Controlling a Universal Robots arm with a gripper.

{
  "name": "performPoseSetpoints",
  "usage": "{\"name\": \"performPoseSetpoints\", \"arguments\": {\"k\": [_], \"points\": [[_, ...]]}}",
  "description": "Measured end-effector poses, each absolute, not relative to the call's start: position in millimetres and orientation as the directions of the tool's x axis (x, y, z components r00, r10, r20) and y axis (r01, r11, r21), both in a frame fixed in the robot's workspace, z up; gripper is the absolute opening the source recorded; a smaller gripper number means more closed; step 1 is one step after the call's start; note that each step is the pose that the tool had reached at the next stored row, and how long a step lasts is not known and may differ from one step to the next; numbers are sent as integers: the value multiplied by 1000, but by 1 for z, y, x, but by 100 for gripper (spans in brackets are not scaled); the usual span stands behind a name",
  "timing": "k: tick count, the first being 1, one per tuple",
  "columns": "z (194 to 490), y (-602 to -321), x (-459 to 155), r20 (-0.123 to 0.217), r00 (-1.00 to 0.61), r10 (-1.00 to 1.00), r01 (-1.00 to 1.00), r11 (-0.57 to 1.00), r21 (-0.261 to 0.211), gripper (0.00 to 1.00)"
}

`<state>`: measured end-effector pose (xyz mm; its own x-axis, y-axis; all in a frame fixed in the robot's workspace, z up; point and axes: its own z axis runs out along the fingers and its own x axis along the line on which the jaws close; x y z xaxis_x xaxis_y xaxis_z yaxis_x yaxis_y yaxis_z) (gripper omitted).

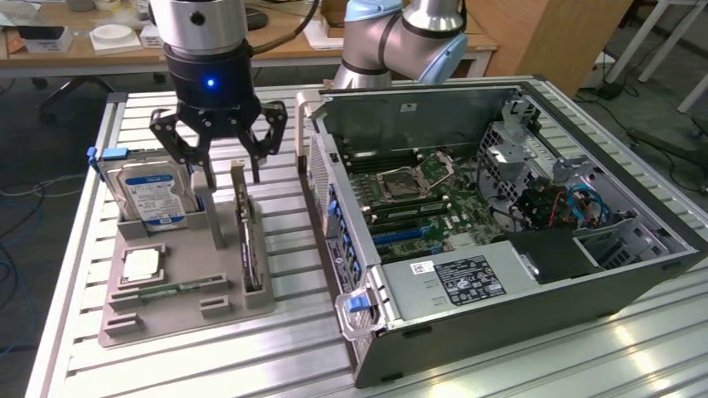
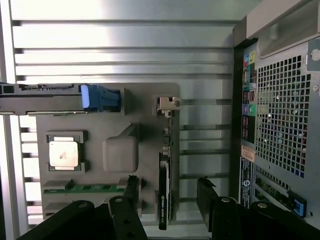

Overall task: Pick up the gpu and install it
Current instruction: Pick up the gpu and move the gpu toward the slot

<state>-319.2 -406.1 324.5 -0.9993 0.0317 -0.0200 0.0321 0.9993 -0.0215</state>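
Exterior view: gpu (image 1: 245, 240) is seen edgewise in grey tray (image 1: 166, 322), nine o'clock of PC case (image 1: 498, 319). Gripper (image 1: 227, 176) is spread wide, empty, just above. It is judged stiff, light, fragile; best pinched across its faces.

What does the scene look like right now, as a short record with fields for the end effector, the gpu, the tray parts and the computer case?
end effector: open, low over the holder tray, one finger on each side of the gpu
gpu: standing on edge in its tray slot, not gripped, not installed
holder tray: on the slatted table, at the exterior view's left of the case
other parts in tray: hard drive, processor chip, memory stick
computer case: side open, motherboard exposed
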Motion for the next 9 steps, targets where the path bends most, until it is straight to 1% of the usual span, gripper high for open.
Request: {"name": "performPoseSetpoints", "arguments": {"k": [9], "points": [[320, -410, -319, -20, -999, 32, 32, 999, -28, 59]]}}
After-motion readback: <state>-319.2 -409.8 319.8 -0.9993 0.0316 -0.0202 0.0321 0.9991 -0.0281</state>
